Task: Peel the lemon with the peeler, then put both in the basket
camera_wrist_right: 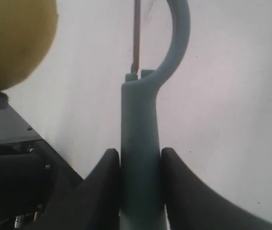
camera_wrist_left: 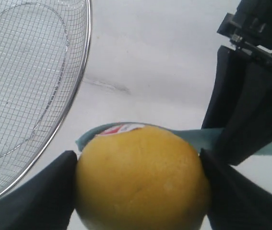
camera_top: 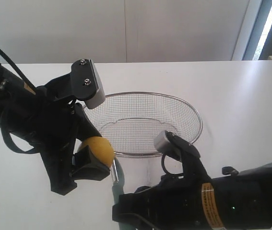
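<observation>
My left gripper [camera_top: 91, 160] is shut on the yellow lemon [camera_top: 99, 150], held above the table just in front of the wire basket [camera_top: 193, 111]. In the left wrist view the lemon [camera_wrist_left: 143, 179] fills the gap between the black fingers [camera_wrist_left: 35, 196], and the teal peeler [camera_wrist_left: 200, 136] passes behind it. My right gripper [camera_wrist_right: 140, 165] is shut on the peeler's handle [camera_wrist_right: 139, 143]. Its curved head and thin blade [camera_wrist_right: 136, 33] point past the lemon [camera_wrist_right: 16, 40]. In the exterior view the peeler [camera_top: 115, 178] rises from the right gripper [camera_top: 121, 201] to just below the lemon.
The basket's rim [camera_wrist_left: 80, 81] runs close beside the lemon. The basket holds nothing. The white table [camera_top: 241, 96] spreads around it. Both black arms crowd the front of the table.
</observation>
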`<act>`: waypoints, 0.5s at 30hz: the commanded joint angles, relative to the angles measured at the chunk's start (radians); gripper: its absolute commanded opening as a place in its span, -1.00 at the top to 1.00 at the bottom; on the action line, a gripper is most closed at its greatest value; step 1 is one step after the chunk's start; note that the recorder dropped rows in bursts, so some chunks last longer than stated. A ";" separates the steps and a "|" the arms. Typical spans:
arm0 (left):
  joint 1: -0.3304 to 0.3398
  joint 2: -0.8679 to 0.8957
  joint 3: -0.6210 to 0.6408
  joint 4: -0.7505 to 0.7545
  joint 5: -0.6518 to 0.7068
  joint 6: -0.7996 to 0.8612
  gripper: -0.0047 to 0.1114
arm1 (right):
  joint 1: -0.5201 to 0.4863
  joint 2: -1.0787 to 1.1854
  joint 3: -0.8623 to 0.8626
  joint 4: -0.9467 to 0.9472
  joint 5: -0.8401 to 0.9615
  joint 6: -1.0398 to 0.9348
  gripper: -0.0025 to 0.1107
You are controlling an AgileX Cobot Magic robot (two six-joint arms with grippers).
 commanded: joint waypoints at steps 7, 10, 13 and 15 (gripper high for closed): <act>0.001 -0.013 0.007 -0.025 0.007 -0.004 0.92 | -0.002 0.024 -0.009 0.079 -0.137 -0.105 0.96; 0.001 -0.013 0.007 -0.025 0.007 -0.004 0.92 | -0.002 0.020 -0.009 0.079 -0.137 -0.105 0.96; 0.001 -0.013 0.007 -0.025 0.007 -0.004 0.92 | -0.002 0.014 -0.009 0.079 -0.137 -0.107 0.96; 0.001 -0.013 0.007 -0.025 0.007 -0.004 0.92 | -0.002 0.005 -0.009 0.079 -0.114 -0.107 0.96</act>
